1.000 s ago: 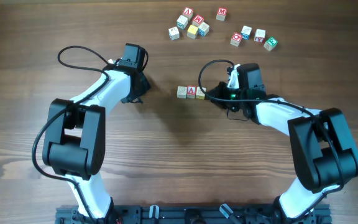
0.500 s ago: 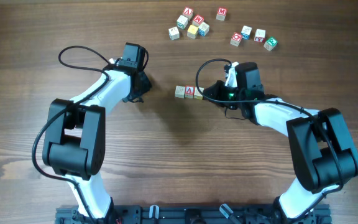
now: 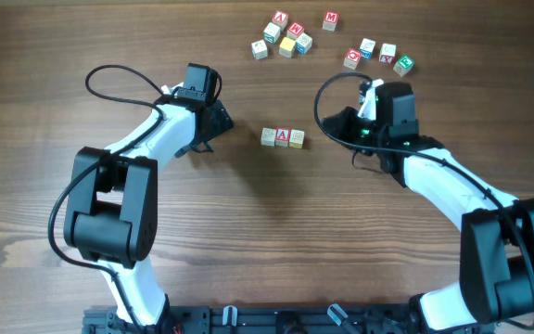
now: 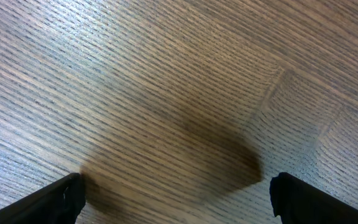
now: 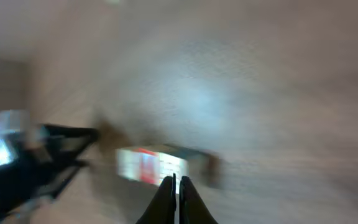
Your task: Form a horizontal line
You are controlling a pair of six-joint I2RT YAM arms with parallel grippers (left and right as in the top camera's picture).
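Note:
The horizontal line [image 3: 283, 137] lies mid-table: a cream cube [image 3: 268, 136], a red-"A" cube [image 3: 283, 137] and a pale yellow cube [image 3: 297, 138], side by side and touching. My left gripper [image 3: 219, 125] stands open to the left of the row, apart from it; the left wrist view shows its fingertips [image 4: 67, 196] wide apart over bare wood. To the right of the row my right gripper [image 3: 326, 128] is shut and empty, a gap away. The blurred right wrist view shows the row [image 5: 157, 165] just beyond the closed fingertips [image 5: 166, 193].
Several loose letter cubes lie at the far edge: one cluster [image 3: 283, 35], a single "M" cube [image 3: 330, 19] and another cluster [image 3: 378, 56]. The left arm's black cable [image 3: 109, 79] loops above its forearm.
My right arm has pulled back to the right, away from the row, still shut. The left gripper has opened wide. The row has shifted slightly left.

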